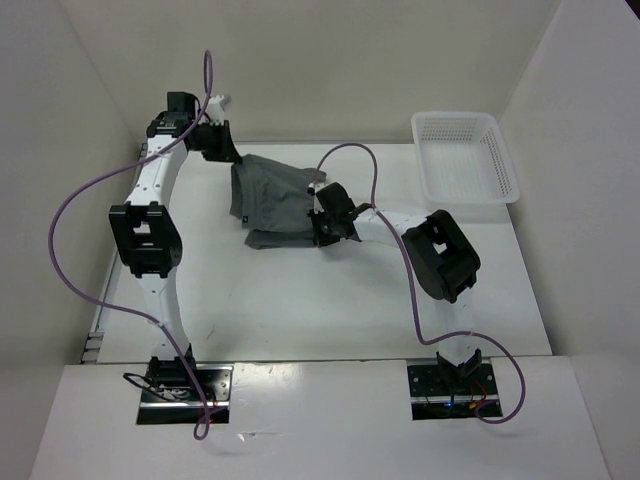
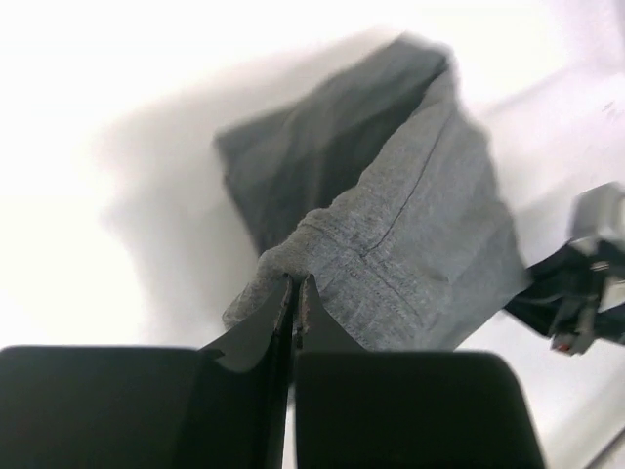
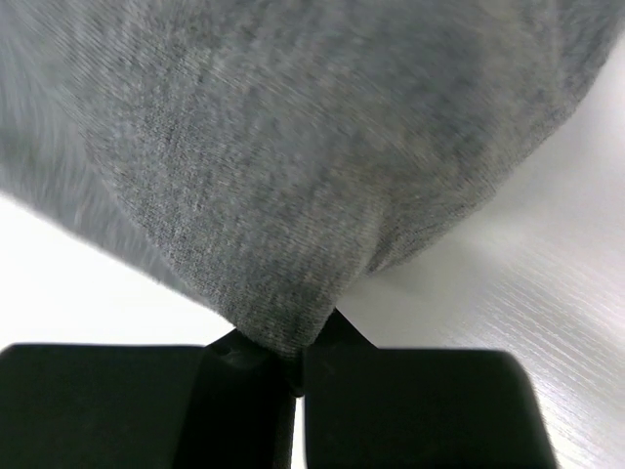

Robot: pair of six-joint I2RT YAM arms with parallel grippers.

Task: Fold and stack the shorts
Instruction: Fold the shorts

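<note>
The grey shorts (image 1: 275,195) hang stretched between both grippers above the far middle of the table, with a lower fold resting on it. My left gripper (image 1: 226,152) is shut on the shorts' far left corner; in the left wrist view its tips (image 2: 296,285) pinch a hemmed edge of the shorts (image 2: 410,234). My right gripper (image 1: 322,218) is shut on the shorts' right edge; in the right wrist view the shorts (image 3: 293,147) bunch into the shut jaws (image 3: 293,347) and fill most of the frame. The waistband and drawstring do not show.
A white mesh basket (image 1: 497,160) stands at the far right corner. White walls close in the table on the left, back and right. The right arm's elbow (image 1: 440,255) sits right of the shorts. The right gripper also shows in the left wrist view (image 2: 576,293).
</note>
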